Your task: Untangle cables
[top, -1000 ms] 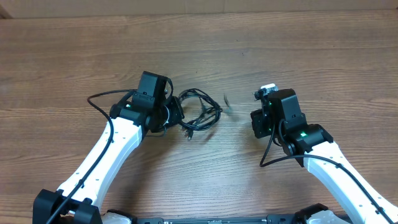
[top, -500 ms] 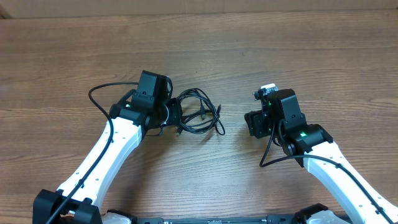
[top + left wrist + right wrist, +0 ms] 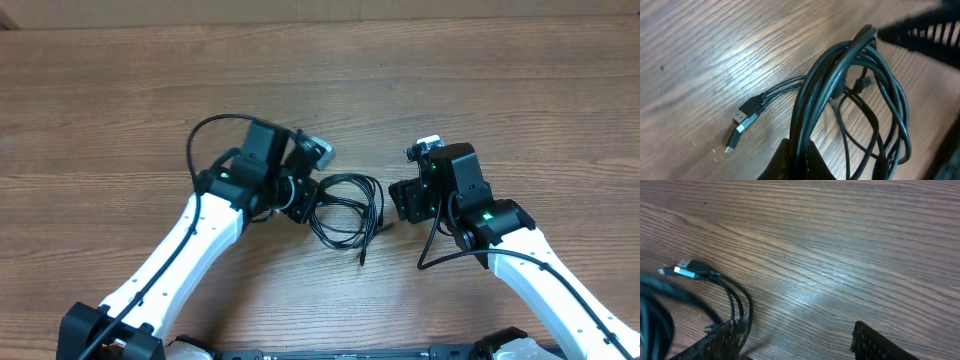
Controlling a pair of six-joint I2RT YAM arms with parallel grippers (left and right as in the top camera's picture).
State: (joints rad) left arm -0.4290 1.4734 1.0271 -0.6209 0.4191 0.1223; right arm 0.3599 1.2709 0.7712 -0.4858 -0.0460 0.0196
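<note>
Left gripper (image 3: 300, 194), angled in from the left, is clenched on the cables (image 3: 346, 206): bunched black loops held above the table (image 3: 500, 90), plugs trailing. Right gripper (image 3: 399, 200) hovers just beside them, jaws spread and holding nothing.

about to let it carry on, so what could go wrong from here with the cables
1. The left fingers pinch several strands of the cables together, so pulling may tighten the tangle rather than free one cord.
2. The right fingers stand open beside the cables; closing there could catch none of them.
3. The loose plug ends could snag in the loops if dragged.
</note>
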